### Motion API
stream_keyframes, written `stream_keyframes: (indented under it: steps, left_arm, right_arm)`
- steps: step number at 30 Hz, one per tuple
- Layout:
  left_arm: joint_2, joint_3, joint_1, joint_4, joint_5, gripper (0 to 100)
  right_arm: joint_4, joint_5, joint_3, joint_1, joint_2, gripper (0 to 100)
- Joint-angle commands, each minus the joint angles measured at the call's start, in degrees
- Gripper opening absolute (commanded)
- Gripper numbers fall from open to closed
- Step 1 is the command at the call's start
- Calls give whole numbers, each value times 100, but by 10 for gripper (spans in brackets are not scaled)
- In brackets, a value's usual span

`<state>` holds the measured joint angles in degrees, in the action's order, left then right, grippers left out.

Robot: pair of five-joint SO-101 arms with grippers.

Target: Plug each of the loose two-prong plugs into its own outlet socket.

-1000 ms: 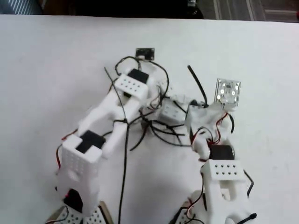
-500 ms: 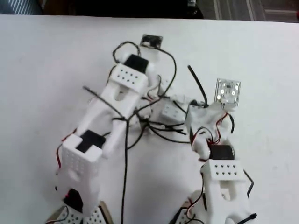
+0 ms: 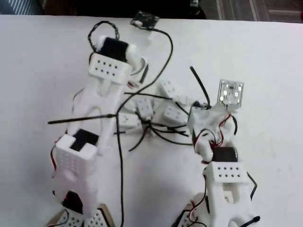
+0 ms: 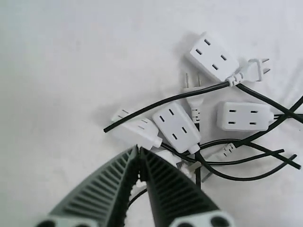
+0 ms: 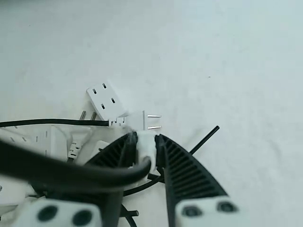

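A tangle of black cords [image 3: 158,132] is lying across the white tabletop [image 3: 265,52] between the two arms, running over and around the white outlet sockets [image 4: 244,116] and crowding every plug. One two-prong plug [image 4: 251,71] is lying flat just beside a socket block [image 4: 210,56], its prongs pointing away from its cord and along the tabletop. A second plug [image 4: 136,133] is lying just past the left fingers [image 4: 118,182], its prongs angling away from them. Those fingers are pressing together at the tips, gripping nothing that can be made out. The right fingers [image 5: 184,165] are clamping a white piece [image 5: 144,146]. The fingers and a cord crossing in front are hiding whether it is a plug or a socket.
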<state>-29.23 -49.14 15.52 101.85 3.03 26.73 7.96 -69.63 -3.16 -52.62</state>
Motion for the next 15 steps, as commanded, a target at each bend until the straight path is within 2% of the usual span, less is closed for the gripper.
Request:
stream_keyframes:
  steps: [1,4,10,15]
  left_arm:
    - [40,-211,-13,26,273,27]
    - [-22,-176,13,26,-123,42]
    - [-391,580,-136,9,-1556,246]
    - [-857,932,-303,0,-1802,249]
  right_arm:
    - [-119,35,316,75,4,17]
    - [-119,35,316,75,4,17]
    - [-119,35,316,66,4,17]
    - [-119,26,316,66,4,17]
